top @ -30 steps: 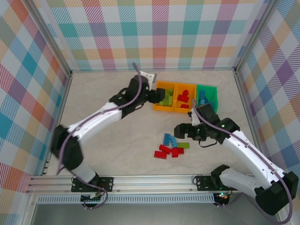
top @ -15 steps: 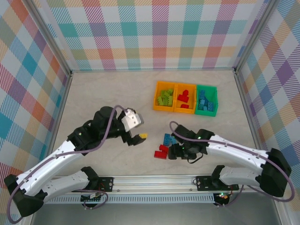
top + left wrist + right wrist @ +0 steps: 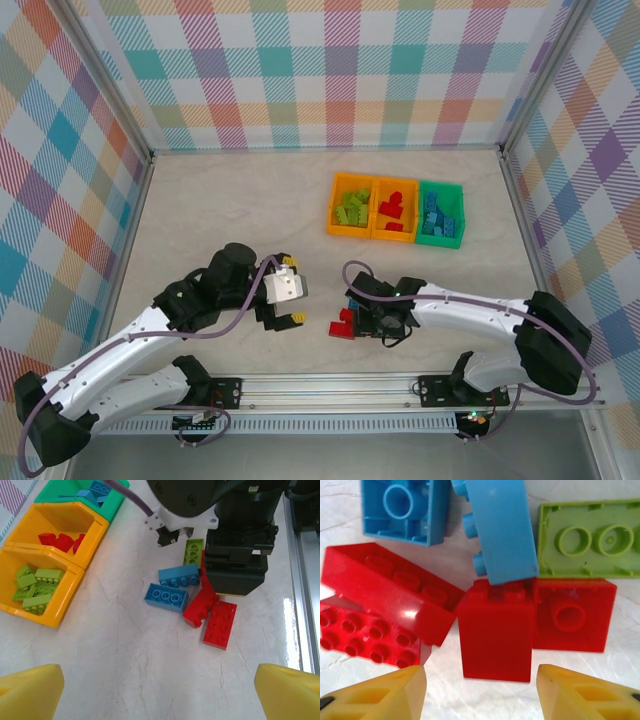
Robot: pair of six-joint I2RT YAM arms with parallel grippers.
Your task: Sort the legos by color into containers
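Checking bins: contents?

— One orange plastic bin [image 3: 62, 602] holds lime green bricks [image 3: 37, 587], other orange bin [image 3: 95, 542] red bricks [image 3: 57, 540], green plastic bin [image 3: 115, 502] blue. Loose brick pile [image 3: 220, 625] on the table [image 3: 125, 670] below my right gripper [image 3: 480, 690]: open, empty. Left gripper [image 3: 160, 692] wide open, empty.

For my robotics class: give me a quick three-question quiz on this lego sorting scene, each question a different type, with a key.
1. True or false: the green bin holds lime green bricks.
2. What colour are the bricks in the middle bin? A red, B blue, C lime green.
3. Fill in: the right gripper is at the loose pile with its jaws ____.
Key: 1 false, it holds blue bricks. 2 A. 3 open.
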